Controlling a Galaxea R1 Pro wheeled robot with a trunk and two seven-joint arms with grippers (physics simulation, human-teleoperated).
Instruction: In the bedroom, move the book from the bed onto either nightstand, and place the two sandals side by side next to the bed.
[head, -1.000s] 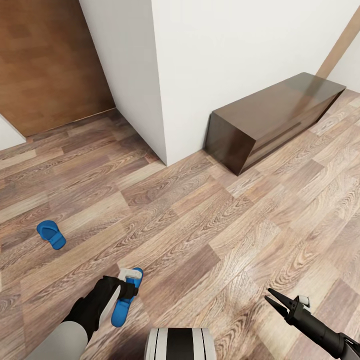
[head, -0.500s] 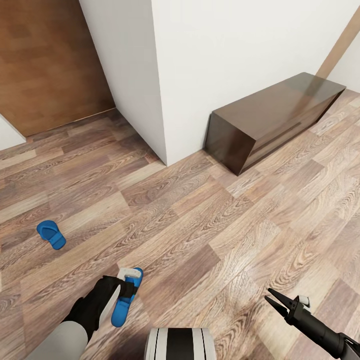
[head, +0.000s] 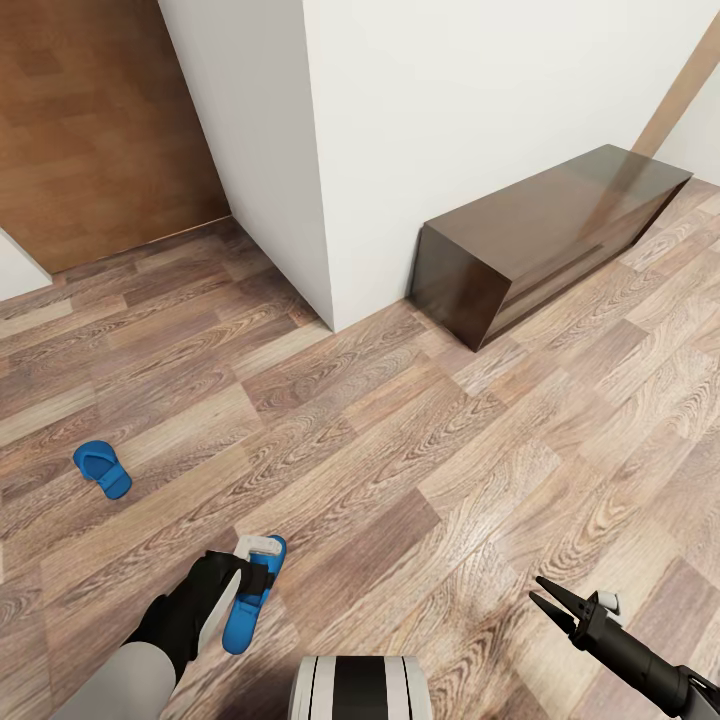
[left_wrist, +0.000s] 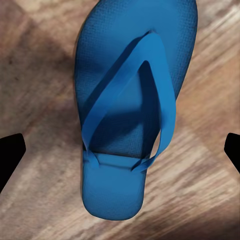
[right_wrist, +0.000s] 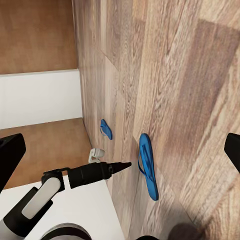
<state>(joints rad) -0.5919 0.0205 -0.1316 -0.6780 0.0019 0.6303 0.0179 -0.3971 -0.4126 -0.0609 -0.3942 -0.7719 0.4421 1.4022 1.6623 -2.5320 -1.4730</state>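
Note:
One blue sandal (head: 240, 612) lies flat on the wood floor just in front of my base, strap up. My left gripper (head: 258, 572) hovers right over its near end, open, one finger on each side of the sandal (left_wrist: 135, 100) with nothing held. The second sandal (head: 102, 468) lies apart, farther left on the floor. My right gripper (head: 550, 597) hangs open above bare floor at the lower right, holding nothing. From the right wrist I see both sandals (right_wrist: 147, 166) (right_wrist: 105, 129) and the left arm (right_wrist: 75, 177). The book, bed and nightstand are out of view.
A long low dark wooden bench (head: 550, 235) stands against the white wall at the right. A white wall corner (head: 325, 250) juts out ahead, with a brown wooden panel (head: 90, 120) behind it at the upper left. Open floor lies between the sandals and the bench.

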